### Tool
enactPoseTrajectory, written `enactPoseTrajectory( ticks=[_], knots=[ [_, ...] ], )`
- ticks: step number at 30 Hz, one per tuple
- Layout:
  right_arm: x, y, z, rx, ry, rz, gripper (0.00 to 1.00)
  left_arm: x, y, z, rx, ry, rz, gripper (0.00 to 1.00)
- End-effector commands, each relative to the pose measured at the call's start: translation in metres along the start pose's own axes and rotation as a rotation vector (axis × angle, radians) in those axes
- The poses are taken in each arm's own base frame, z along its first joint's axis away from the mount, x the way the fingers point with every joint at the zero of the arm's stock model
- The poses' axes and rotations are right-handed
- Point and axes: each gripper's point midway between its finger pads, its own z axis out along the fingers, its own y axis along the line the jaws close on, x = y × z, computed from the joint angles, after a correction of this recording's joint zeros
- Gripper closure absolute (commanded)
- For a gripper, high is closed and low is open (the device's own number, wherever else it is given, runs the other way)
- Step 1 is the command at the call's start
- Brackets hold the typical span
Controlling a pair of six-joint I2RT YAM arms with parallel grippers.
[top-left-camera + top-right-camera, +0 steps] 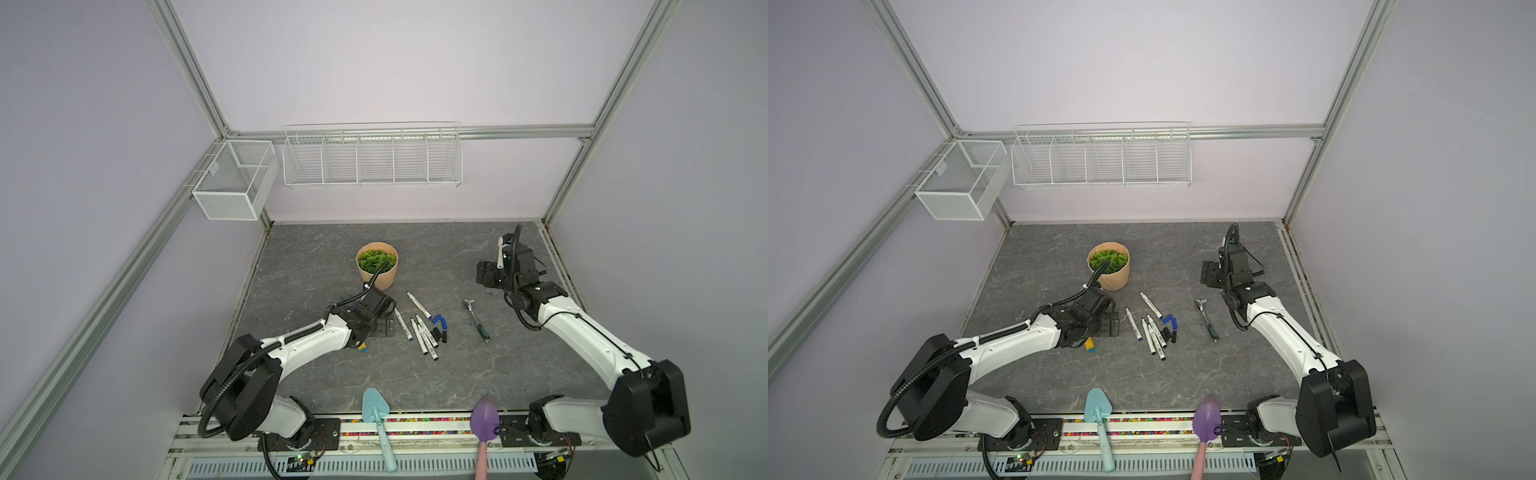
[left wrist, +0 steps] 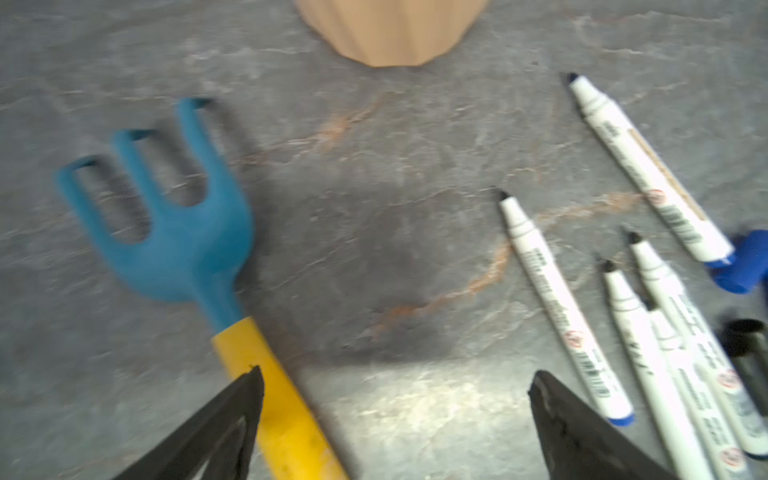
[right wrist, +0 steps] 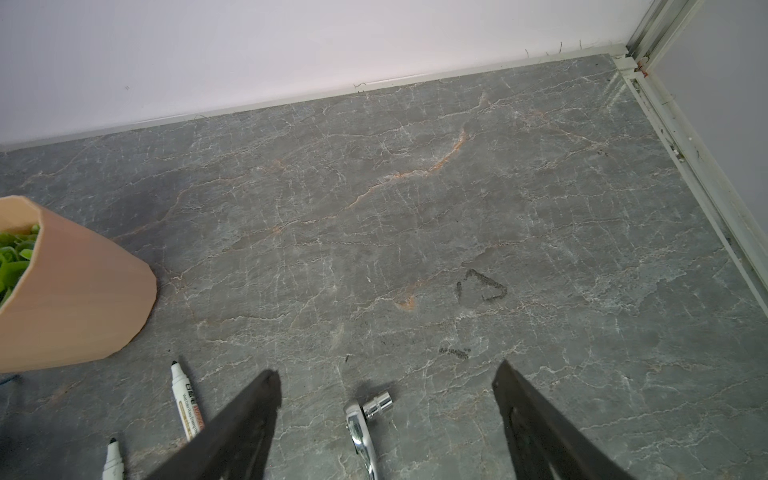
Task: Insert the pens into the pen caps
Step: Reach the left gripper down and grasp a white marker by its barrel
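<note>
Now: five pens (image 2: 563,305) lie uncapped mid-table. They have white barrels with dark print, dark nibs, and small blue or black end plugs. Three lie bunched, one lies just left of them, and the fifth lies slantwise just behind. The pen caps (image 1: 443,322) lie loose just right of the bunch in both top views, blue ones toward the back and black ones toward the front. None is on a pen.

My left gripper (image 2: 395,374) hovers just left of the pens, fingers spread wide and empty. My right gripper (image 3: 387,370) hangs well to the right, fingers likewise spread and empty.

A rake (image 2: 174,232) with a blue head and yellow handle lies by my left gripper. Its handle passes one finger in the blurred left wrist view. The ratchet (image 1: 476,319) lies right of the caps, and its chrome head shows between my right fingers. A tan pot (image 1: 377,266) of greenery stands behind the pens.

The tabletop (image 1: 332,374) is grey and veined like stone. The walls are pale lilac in an aluminium frame. A wire rack (image 1: 372,158) and a mesh basket (image 1: 235,178) hang at the back. A teal trowel (image 1: 376,411) and a purple trowel (image 1: 484,419) lie at the front edge.
</note>
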Motion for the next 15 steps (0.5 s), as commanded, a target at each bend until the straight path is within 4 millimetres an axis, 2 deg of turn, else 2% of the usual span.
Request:
enactPoseTrajectory(
  ticks=[1, 8, 11, 15],
  knots=[
    [0.008, 0.0, 0.0, -0.001, 0.017, -0.007, 0.15, -0.014, -0.038, 0.002, 0.118, 0.023, 0.054, 0.01],
    [0.011, -0.001, 0.001, 0.005, 0.028, -0.018, 0.15, -0.012, -0.064, 0.029, 0.126, 0.1, 0.128, 0.04],
    [0.012, -0.002, 0.0, 0.006, 0.029, -0.022, 0.15, -0.009, -0.063, 0.035, 0.088, 0.121, 0.138, 0.08],
    [0.013, -0.003, -0.001, 0.005, 0.028, -0.024, 0.15, -0.002, -0.051, 0.043, 0.009, 0.145, 0.134, 0.12]
  ],
)
